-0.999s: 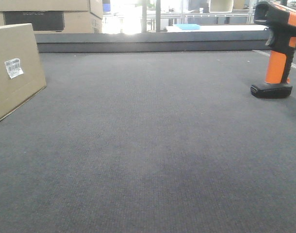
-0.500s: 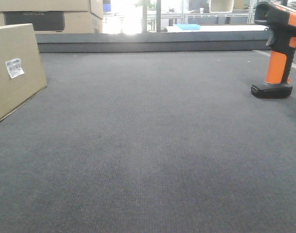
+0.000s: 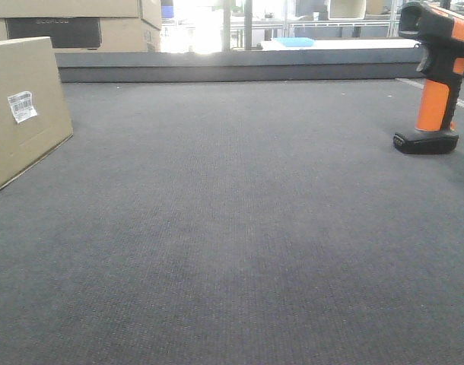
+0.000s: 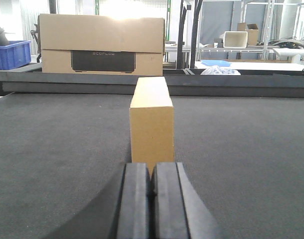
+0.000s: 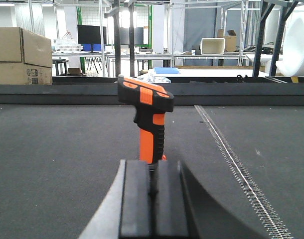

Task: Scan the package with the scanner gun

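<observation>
While both arms sit low over the dark carpeted desk (image 3: 232, 228), I find each hand with its pads pressed together and nothing between them: the left hand (image 4: 152, 199) points straight at the package (image 4: 152, 124), the right hand (image 5: 151, 199) straight at the scanner gun (image 5: 148, 119). From the front view the package (image 3: 23, 106) stands at the far left edge, a plain cardboard box leaning slightly, its white barcode label (image 3: 21, 106) facing toward the middle of the desk. The scanner gun (image 3: 436, 76) stands upright on its black base at the far right, well apart from the package, head turned left. I judge the gun to be rigid moulded plastic, moderately light but top-heavy, so a push high up could tip it. The orange grip below the head looks the soundest place to take hold, the pads closing across its flanks. The box appears stiff and light; the narrow end facing the left hand offers a fair pinch.
</observation>
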Tool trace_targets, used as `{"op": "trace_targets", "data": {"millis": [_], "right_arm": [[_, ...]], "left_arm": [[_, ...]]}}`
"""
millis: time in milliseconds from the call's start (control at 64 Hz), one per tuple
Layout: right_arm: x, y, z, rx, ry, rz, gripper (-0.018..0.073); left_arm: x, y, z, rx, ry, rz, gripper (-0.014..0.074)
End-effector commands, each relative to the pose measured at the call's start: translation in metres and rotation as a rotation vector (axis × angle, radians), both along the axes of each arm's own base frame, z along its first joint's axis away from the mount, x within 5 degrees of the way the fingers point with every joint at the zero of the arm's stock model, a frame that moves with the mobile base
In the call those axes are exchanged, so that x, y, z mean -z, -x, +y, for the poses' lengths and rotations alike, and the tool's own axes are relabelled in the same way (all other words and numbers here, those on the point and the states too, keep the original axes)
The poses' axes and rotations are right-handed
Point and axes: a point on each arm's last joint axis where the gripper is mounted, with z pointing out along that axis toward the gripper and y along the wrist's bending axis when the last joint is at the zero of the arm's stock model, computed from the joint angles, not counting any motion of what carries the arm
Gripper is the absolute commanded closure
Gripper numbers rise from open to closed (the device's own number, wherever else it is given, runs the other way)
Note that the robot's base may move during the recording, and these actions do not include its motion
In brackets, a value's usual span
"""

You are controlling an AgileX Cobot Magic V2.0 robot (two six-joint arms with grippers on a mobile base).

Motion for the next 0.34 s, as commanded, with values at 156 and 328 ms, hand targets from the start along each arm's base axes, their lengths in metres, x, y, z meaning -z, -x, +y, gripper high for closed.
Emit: {"op": "trace_targets", "data": {"millis": [156, 328], "right_arm": [[-0.0030, 0.0010, -0.0002, 0.003, 0.007, -0.035, 0.0727], [-0.0030, 0.0010, -0.0002, 0.003, 0.007, -0.035, 0.0727]], "left_arm": [[-0.0030, 0.0008, -0.0002, 0.003, 0.007, -0.030, 0.0707], [-0.0030, 0.0008, -0.0002, 0.003, 0.007, -0.030, 0.0707]]}}
